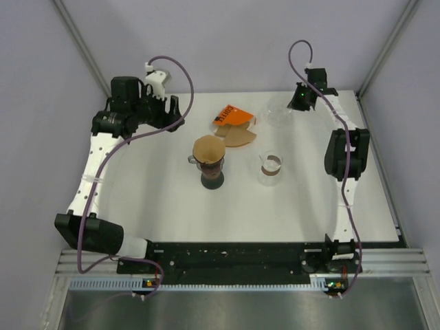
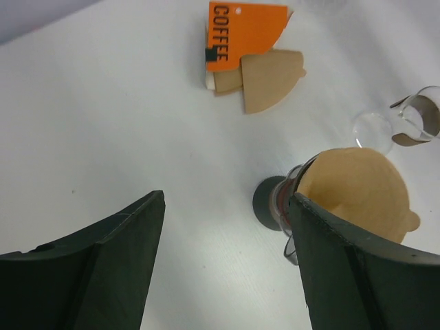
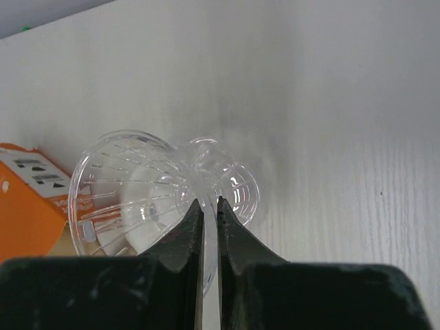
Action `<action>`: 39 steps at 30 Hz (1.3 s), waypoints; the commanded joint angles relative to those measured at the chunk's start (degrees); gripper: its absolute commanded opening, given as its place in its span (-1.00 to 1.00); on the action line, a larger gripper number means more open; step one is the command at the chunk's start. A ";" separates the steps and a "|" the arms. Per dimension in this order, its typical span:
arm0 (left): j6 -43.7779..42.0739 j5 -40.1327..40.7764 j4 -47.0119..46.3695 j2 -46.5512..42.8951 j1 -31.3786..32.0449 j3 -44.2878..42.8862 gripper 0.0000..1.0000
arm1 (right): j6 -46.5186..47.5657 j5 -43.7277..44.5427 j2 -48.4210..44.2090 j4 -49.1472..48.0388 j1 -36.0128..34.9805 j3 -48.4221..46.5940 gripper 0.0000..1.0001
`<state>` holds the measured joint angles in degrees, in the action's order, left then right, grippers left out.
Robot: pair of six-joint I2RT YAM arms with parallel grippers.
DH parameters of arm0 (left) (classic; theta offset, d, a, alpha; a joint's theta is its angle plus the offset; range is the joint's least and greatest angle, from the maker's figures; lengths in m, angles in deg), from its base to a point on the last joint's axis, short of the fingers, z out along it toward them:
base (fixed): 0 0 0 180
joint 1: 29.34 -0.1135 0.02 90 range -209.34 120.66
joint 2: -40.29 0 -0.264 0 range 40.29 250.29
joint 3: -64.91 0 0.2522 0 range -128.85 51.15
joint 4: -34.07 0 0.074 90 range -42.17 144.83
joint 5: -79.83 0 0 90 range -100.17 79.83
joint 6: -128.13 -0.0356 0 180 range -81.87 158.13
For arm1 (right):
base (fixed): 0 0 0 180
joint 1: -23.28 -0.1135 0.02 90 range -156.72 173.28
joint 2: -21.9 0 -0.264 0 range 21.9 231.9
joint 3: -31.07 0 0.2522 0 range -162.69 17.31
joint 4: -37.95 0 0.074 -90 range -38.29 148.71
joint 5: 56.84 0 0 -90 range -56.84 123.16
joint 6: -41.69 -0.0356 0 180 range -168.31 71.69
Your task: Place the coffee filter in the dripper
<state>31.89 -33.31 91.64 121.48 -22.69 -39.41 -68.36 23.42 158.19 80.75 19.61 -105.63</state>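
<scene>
Brown paper folded to a cone, the coffee filter [image 1: 208, 149] sits in the glass dripper [image 1: 210, 167] at mid-table. From the left wrist, the left gripper [image 2: 227, 199] spreads wide and empty, one matte finger hiding the dripper's side. From the right wrist, the right gripper [image 3: 207, 205] is closed to a slit against a ribbed, clear second dripper [image 3: 130, 199]; whether it pinches plastic is unclear.

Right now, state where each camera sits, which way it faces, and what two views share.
Top external: above and behind, looking down on the white table; left arm, right arm show.
Left wrist: on the left arm, faces the brown paper filter; open left gripper shows.
Right wrist: on the right arm, faces the clear plastic dripper standing upright; shut right gripper shows.
Shared by all: the orange coffee-filter pack.
</scene>
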 commanded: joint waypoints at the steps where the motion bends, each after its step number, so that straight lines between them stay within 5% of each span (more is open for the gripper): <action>1: -6.58 -2.97 1.00 2.04 5.02 -9.88 0.58 | -0.42 -3.44 -15.85 0.14 0.76 4.00 -1.00; 5: -10.80 -1.74 3.82 5.46 11.79 -16.30 0.75 | -0.60 -7.22 -24.91 2.59 0.76 9.28 -1.00; 16: -12.57 5.11 2.42 15.66 28.23 -26.59 0.72 | -2.09 -9.86 -47.51 4.45 -4.77 27.13 -1.00; 22: -14.50 5.55 2.51 18.65 29.82 -26.68 0.69 | -2.71 -7.40 -52.09 5.94 -10.22 29.59 -1.00; 32: -15.30 3.89 2.86 18.92 30.43 -26.95 0.33 | -2.71 -8.72 -55.25 6.21 -12.16 29.86 -1.00; 39: -14.50 4.32 2.95 19.18 32.36 -26.86 0.36 | -3.06 -8.63 -55.52 5.86 -12.25 29.95 -1.00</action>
<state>17.16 -28.72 95.73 141.19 8.11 -64.24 -70.46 15.73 105.23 89.36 7.68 -74.20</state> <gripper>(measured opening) 0.670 0.045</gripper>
